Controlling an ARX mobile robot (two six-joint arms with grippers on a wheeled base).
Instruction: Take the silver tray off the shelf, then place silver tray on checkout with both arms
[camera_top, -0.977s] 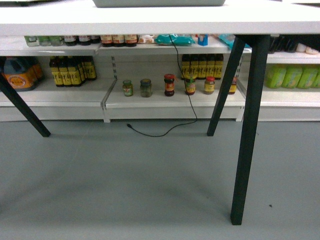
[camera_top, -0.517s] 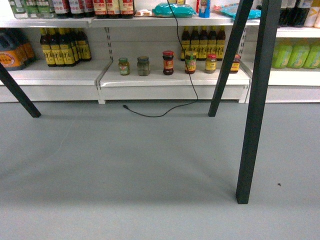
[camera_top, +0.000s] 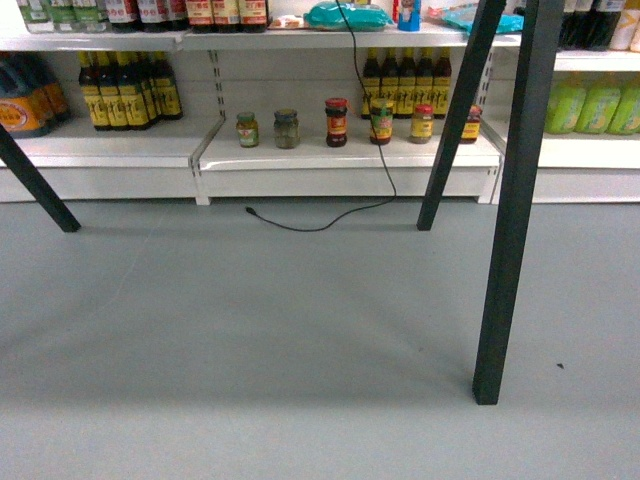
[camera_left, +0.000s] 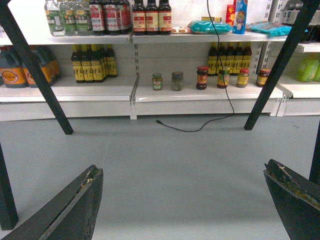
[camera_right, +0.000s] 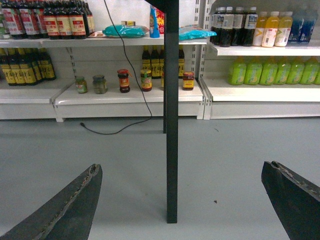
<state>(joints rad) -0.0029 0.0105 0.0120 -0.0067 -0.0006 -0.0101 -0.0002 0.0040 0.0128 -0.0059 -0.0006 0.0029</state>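
A: Silver tray located?

B: Negative, not in any view. Only grey floor (camera_top: 250, 330), dark slanted legs of the desk (camera_top: 515, 200), and bottle shelves (camera_top: 340, 158) behind, with jars (camera_top: 337, 122) and a loose black cable (camera_top: 330, 222).

A: Grippers?

B: Left gripper (camera_left: 182, 170) released, fingers spread wide, nothing between. Right gripper (camera_right: 181, 166) same, empty.

A: Bearing to tray?

B: Cannot tell. Both wrist cams aimed low, under the desk, toward the bottom shelf rows. Desk top out of frame, above. Long axis unknown, nearer arm unknown. Need to look up first, probably.

A: Hazards?

B: Desk leg dead ahead of right gripper. Left side more open, legs well apart.
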